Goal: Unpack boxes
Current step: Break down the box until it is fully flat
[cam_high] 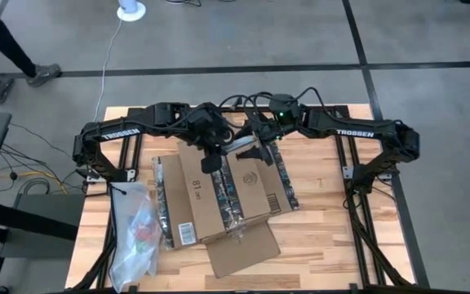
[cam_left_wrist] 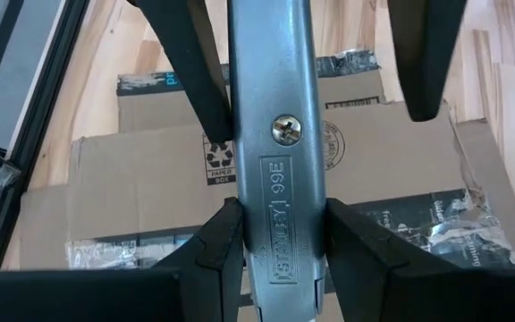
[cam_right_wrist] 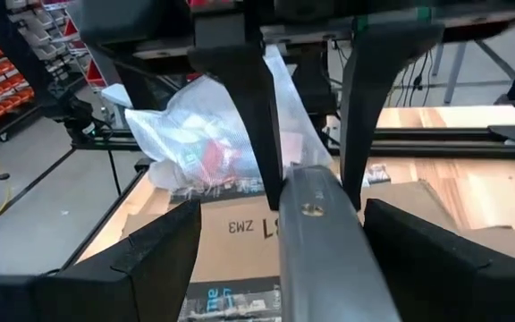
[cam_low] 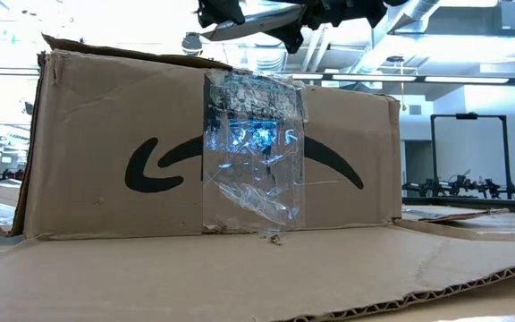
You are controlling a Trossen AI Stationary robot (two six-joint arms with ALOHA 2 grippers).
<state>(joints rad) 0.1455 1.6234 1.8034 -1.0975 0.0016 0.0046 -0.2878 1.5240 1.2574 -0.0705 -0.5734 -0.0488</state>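
Above box [cam_high: 219,192], left tool [cam_left_wrist: 280,228] gripping knife [cam_left_wrist: 274,134]

I am operating in a robotics lab or workshop. The wooden bench [cam_high: 325,237] stands on a grey concrete floor [cam_high: 431,98] marked with dark tape lines [cam_high: 219,69]. Cables [cam_high: 23,167] trail at nine o'clock. The low view shows exposed ceiling ducting [cam_low: 436,9] and further arm rigs [cam_low: 472,183]. Red parts bins [cam_right_wrist: 12,63] line shelving beyond.
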